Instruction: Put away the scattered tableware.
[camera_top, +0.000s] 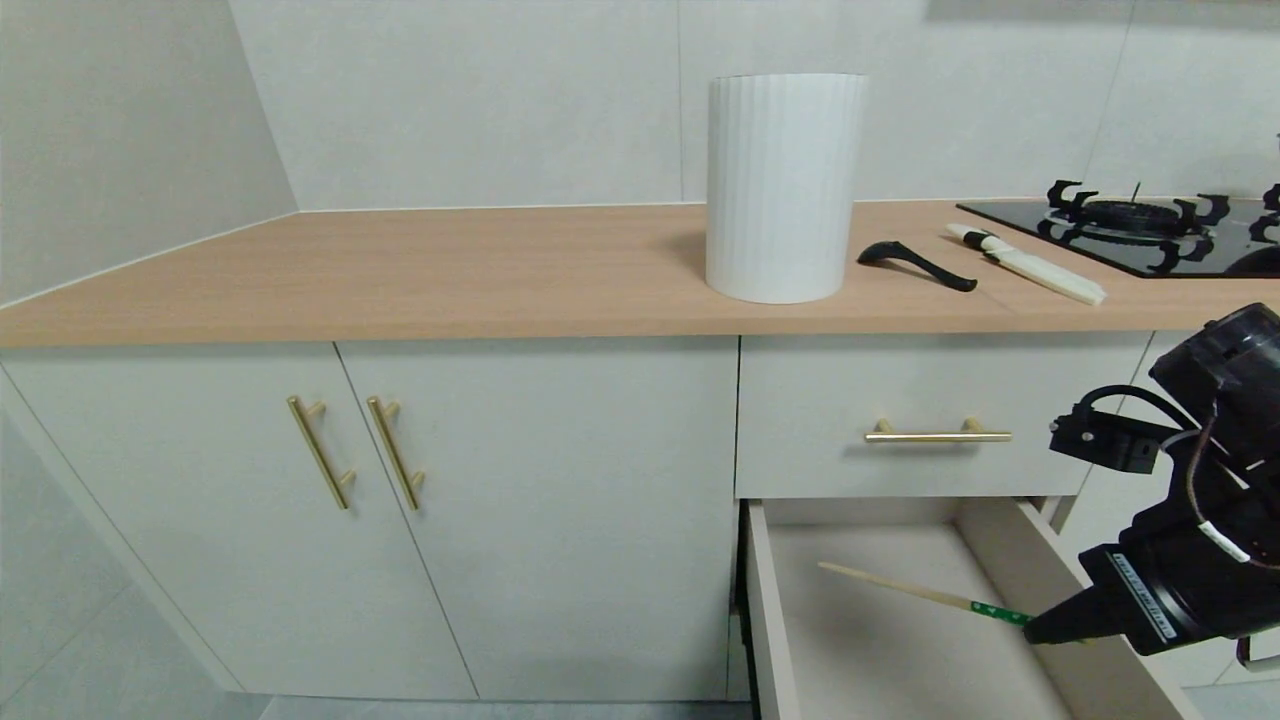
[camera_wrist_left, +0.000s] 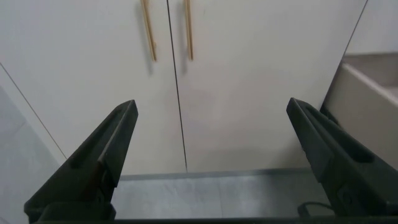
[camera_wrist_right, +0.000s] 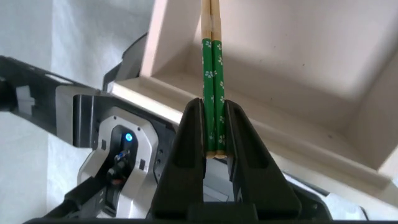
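The worktop (camera_top: 400, 270) is run across the wall, w/ cupboard doors (camera_top: 330, 500) shut below at L. At lower R a drawer (camera_top: 765, 600) is pulled open. A hob (camera_top: 1130, 235) is set at far R of the worktop and a white ribbed canister (camera_top: 782, 185) is stood near the middle. L hand (camera_wrist_left: 211, 109) is spread wide, nothing held, low in front of the doors. R hand (camera_top: 1035, 628) is clamped tight on the chopsticks (camera_top: 920, 592) by their green ends, over the drawer's R side, w/ the tips pointed in over its floor. Between canister and hob, a black utensil (camera_top: 915, 264) and a white utensil (camera_top: 1030, 265) are laid.
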